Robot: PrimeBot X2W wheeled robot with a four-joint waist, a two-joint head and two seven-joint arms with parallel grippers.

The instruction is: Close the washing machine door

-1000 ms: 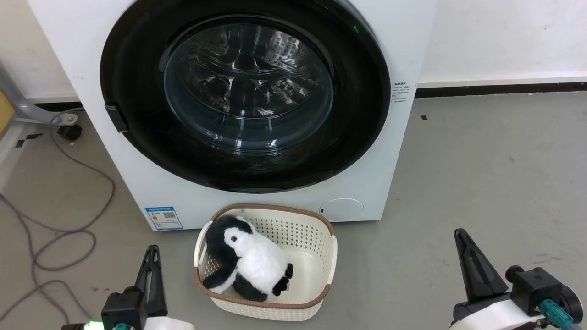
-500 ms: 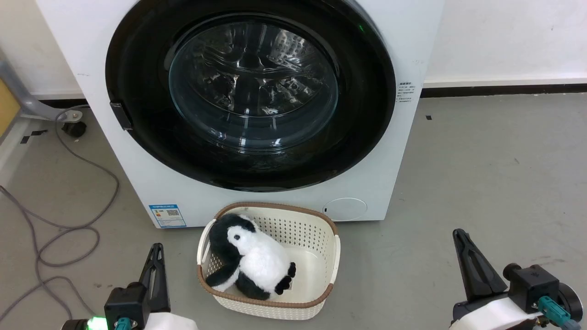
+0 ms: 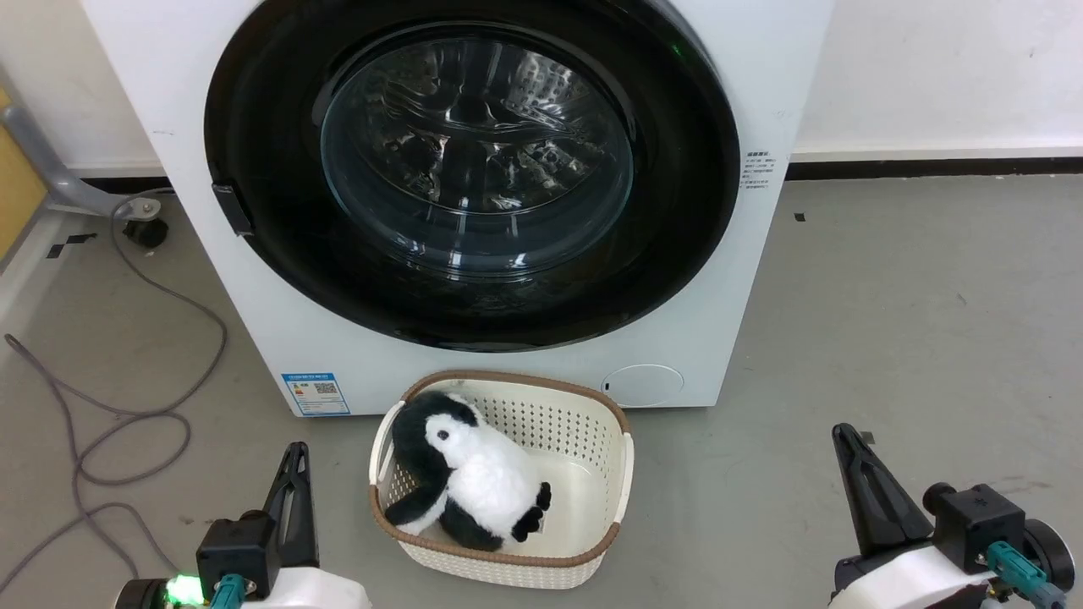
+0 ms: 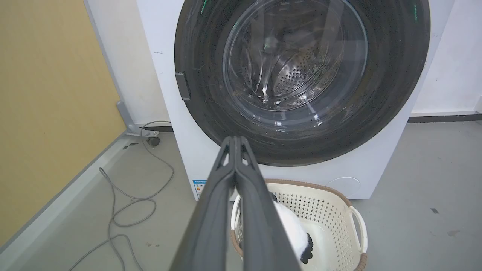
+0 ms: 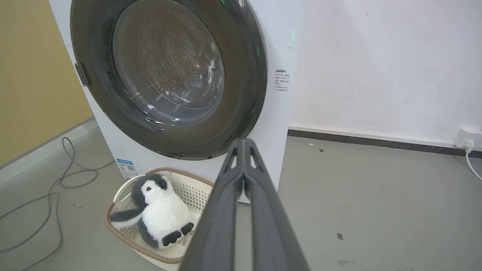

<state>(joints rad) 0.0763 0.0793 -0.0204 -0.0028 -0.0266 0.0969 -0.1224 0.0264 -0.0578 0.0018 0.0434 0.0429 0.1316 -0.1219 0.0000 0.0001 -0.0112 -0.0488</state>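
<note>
A grey floor [image 3: 914,296] meets a white wall [image 3: 948,68] along a black baseboard [image 3: 931,167], a yellow panel [image 4: 49,94] bounds the left side, a grey cable [image 3: 223,337] lies looped on the floor, and a white socket [image 5: 467,142] sits low on the wall.

Both arms sit low, well short of the washing machine [image 3: 271,338] and touching nothing. My left gripper [image 3: 294,461] is off the machine's lower left corner, jaws pressed flat together with nothing between them, long dark fingers [image 4: 216,210] aimed at its front. My right gripper [image 3: 846,444] is out past the machine's right side, jaws likewise closed up and empty, tips leaning a bit toward it. Pale forearms show behind each gripper, and a green light glows at the left wrist.
</note>
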